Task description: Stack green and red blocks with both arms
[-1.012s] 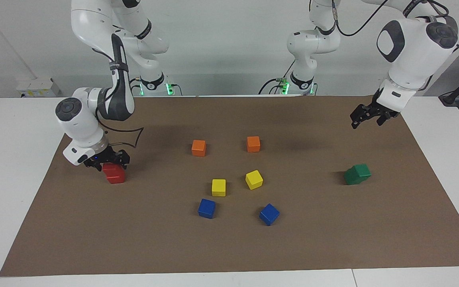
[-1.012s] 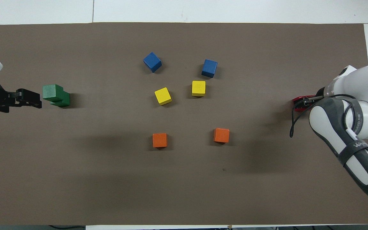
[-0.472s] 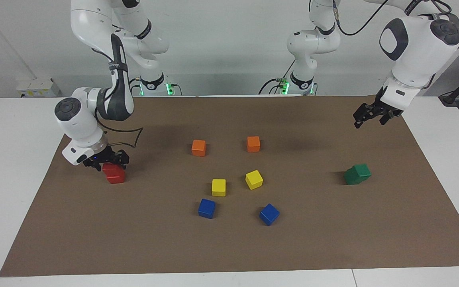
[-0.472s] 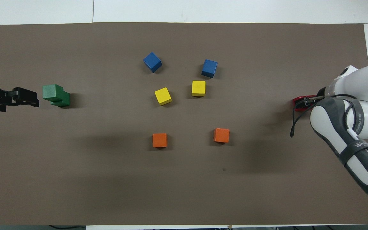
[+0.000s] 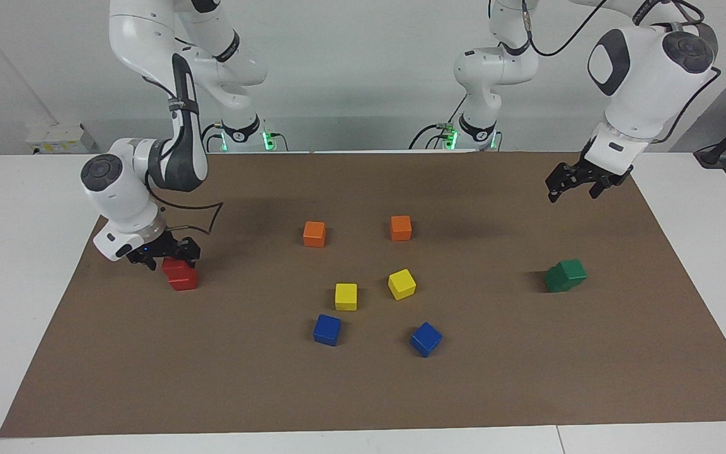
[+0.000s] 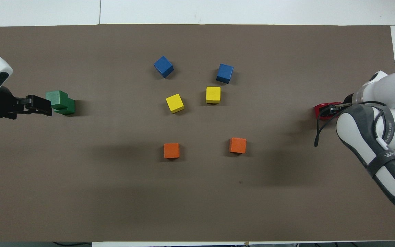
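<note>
Two red blocks [image 5: 181, 275] sit stacked, slightly offset, at the right arm's end of the mat. My right gripper [image 5: 166, 255] is open, just above the top red block and a little off it. In the overhead view the right arm hides all but an edge of the red blocks [image 6: 322, 110]. Two green blocks [image 5: 564, 276] sit stacked and offset at the left arm's end, also in the overhead view [image 6: 60, 102]. My left gripper [image 5: 582, 179] is open and empty, raised over the mat beside the green stack; it also shows in the overhead view [image 6: 40, 105].
Mid-mat are two orange cubes [image 5: 314, 234] [image 5: 401, 227], nearest the robots. Farther out are two yellow cubes [image 5: 346, 296] [image 5: 402, 284], then two blue cubes [image 5: 327, 330] [image 5: 426, 338]. The brown mat [image 5: 363, 391] lies on a white table.
My right gripper has barely moved from its place at the red stack, which stays put. My left gripper has shifted a little toward the green stack while staying raised.
</note>
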`<action>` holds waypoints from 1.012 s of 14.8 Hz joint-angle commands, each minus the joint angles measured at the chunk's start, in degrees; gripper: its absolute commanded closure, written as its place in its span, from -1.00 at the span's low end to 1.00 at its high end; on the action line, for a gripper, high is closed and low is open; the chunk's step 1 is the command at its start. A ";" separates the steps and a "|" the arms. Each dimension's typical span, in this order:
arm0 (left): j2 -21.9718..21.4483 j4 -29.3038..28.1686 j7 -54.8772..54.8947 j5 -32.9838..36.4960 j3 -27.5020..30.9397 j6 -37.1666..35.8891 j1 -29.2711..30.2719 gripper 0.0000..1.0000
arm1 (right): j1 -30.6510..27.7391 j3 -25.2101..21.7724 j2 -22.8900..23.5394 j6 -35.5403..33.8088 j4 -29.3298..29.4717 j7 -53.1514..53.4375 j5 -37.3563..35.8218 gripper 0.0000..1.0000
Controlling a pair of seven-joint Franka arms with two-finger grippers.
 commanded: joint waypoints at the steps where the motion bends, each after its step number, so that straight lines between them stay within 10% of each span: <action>1: -0.34 0.18 -0.37 0.44 -0.40 -0.54 -0.16 -1.00 | -0.69 0.59 -0.54 1.19 -0.23 -1.69 -0.40 -1.00; 15: -0.43 0.62 6.93 0.53 0.13 0.34 0.54 -1.00 | 1.06 1.47 -7.30 -11.37 10.50 -1.25 0.57 -1.00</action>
